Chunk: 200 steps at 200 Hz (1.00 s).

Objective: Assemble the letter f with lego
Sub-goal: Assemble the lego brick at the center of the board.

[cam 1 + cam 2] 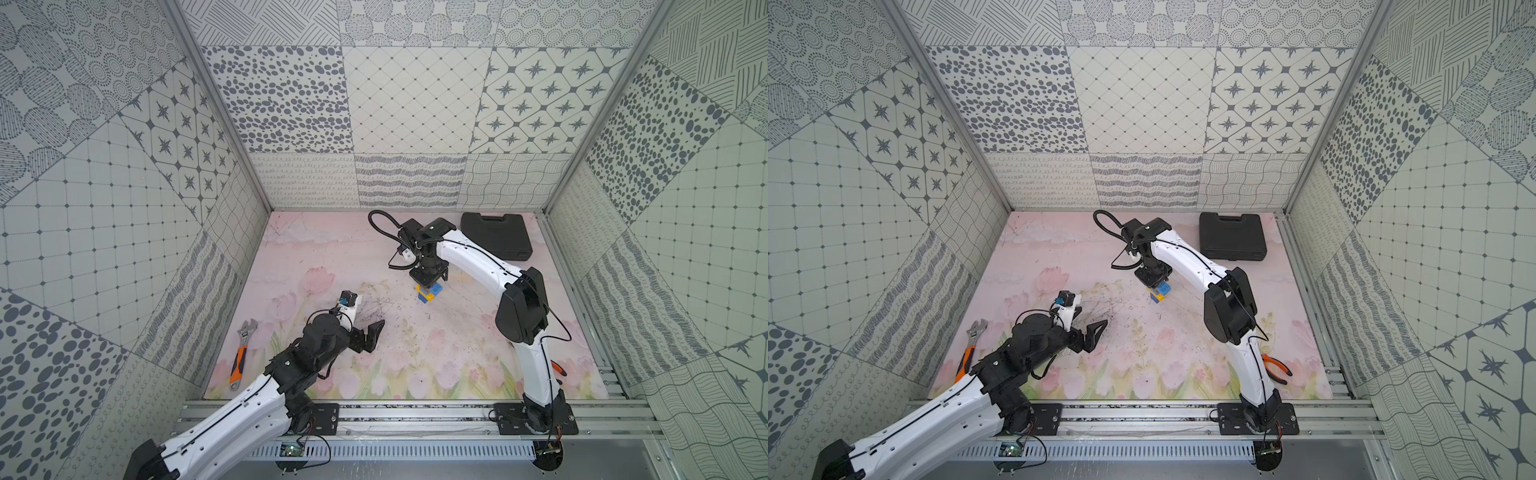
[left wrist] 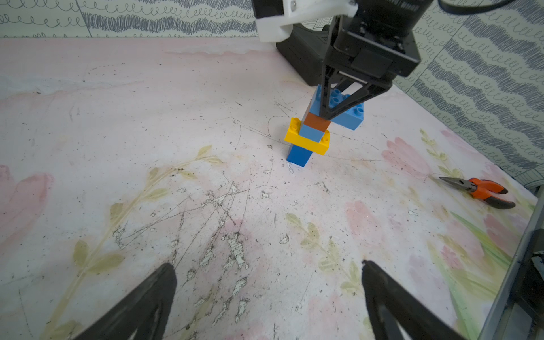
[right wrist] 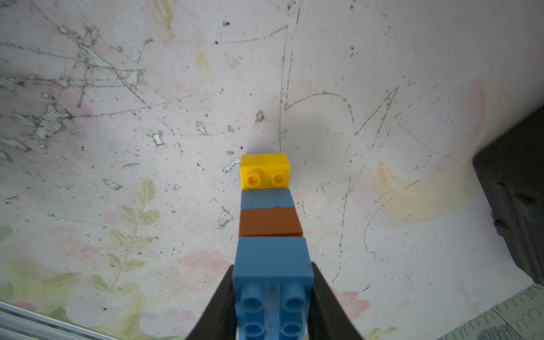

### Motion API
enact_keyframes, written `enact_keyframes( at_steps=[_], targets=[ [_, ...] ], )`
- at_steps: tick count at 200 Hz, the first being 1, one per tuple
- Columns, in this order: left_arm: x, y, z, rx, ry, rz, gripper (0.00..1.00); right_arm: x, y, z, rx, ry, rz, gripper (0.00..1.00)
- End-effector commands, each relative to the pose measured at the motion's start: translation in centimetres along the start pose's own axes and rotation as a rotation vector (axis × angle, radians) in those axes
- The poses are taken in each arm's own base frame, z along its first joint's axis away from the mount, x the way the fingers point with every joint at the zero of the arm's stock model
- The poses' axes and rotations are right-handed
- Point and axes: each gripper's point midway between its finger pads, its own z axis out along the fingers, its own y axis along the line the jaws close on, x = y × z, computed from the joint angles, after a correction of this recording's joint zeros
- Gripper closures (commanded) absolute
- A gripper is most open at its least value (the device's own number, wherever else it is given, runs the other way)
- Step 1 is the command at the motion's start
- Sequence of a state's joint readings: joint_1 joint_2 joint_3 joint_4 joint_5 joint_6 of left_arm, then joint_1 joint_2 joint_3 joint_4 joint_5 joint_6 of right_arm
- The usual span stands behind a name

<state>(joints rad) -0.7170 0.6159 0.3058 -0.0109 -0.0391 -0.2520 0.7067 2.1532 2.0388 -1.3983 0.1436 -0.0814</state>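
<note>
Right jaws clenched on long blue brick point(image 3: 272, 259), the top of the upright lego column point(image 1: 427, 295) standing near tabletop point(image 1: 316, 257) centre. Under it: brown, blue, long yellow brick point(image 2: 306, 144), blue base. Left jaws released, spread wide, empty, at column's 8 o'clock, well apart.

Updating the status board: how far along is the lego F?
Done: column stands, blue base, yellow arm, middle blue, brown brick, long blue brick on top. In hand: right pincer grips that top brick; whether fully seated I cannot tell. Remaining: release and withdraw; left pincer open, idle.
</note>
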Motion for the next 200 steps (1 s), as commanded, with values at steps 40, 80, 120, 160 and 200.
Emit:
enact_keyframes(
  at_steps=[40, 80, 120, 160, 200],
  targets=[
    [-0.6, -0.2, 0.0, 0.012, -0.023, 0.004, 0.01, 1.6, 0.4, 3.0, -0.011, 0.108, -0.008, 0.56],
    [-0.6, -0.2, 0.0, 0.013, -0.022, 0.003, 0.01, 0.9, 0.1, 1.6, -0.034, 0.042, 0.015, 0.51],
    [-0.6, -0.2, 0.0, 0.011, -0.022, 0.003, 0.01, 0.3, -0.2, 0.2, -0.052, -0.031, 0.044, 0.44],
    [-0.8, -0.2, -0.1, 0.013, -0.023, 0.005, 0.01, -0.2, -0.7, -0.9, -0.05, -0.108, 0.083, 0.41],
    [-0.7, -0.3, 0.0, 0.015, -0.018, 0.003, 0.01, -0.1, -0.1, -0.6, -0.09, -0.118, 0.09, 0.43]
  ],
)
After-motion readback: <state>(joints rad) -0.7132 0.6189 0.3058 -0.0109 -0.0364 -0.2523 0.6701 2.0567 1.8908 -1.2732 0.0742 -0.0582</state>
